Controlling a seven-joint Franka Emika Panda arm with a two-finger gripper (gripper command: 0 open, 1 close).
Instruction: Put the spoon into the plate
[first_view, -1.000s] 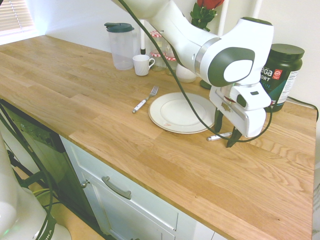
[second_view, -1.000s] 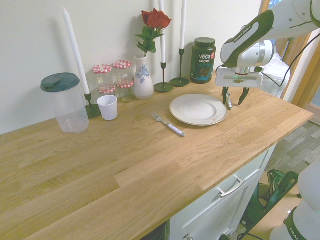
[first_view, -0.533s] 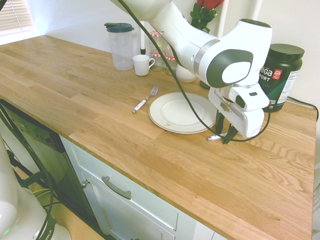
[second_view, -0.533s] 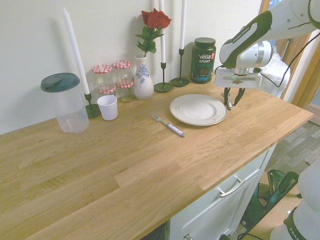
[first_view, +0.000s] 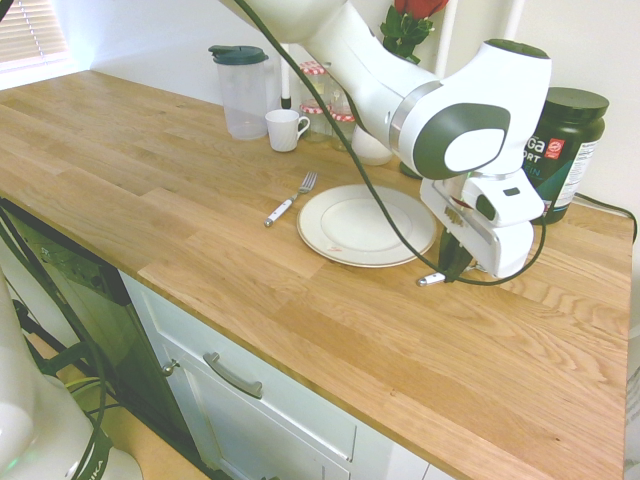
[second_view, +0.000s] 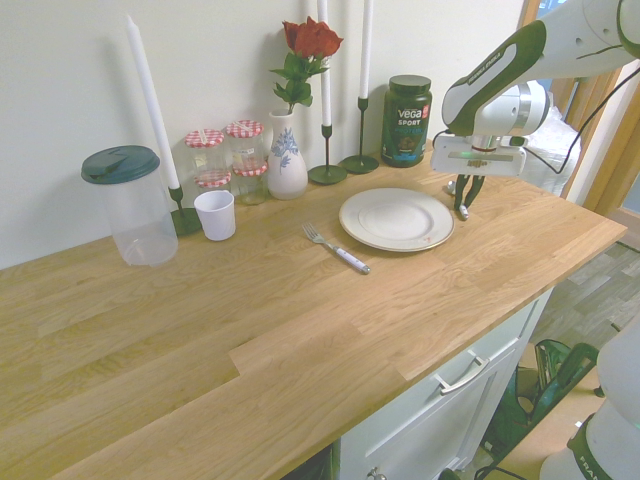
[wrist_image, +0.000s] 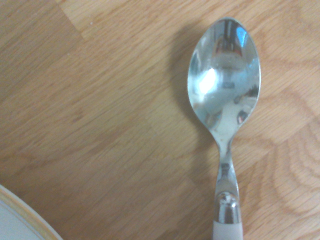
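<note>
Fingers (first_view: 452, 268) closed together around white handle of spoon (first_view: 432, 279), pointing straight down. Spoon lies flat on wooden surface (first_view: 300, 300), just beside plate (first_view: 340, 245), not on it. Wrist view: shiny spoon bowl on wood, plate rim at corner. Fork (first_view: 290, 199) lies on plate's far side.

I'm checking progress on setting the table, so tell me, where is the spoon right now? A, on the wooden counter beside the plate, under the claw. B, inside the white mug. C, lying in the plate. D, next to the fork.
A: the spoon lies on bare wood just off the plate rim, with the claw down over its handle.
</note>
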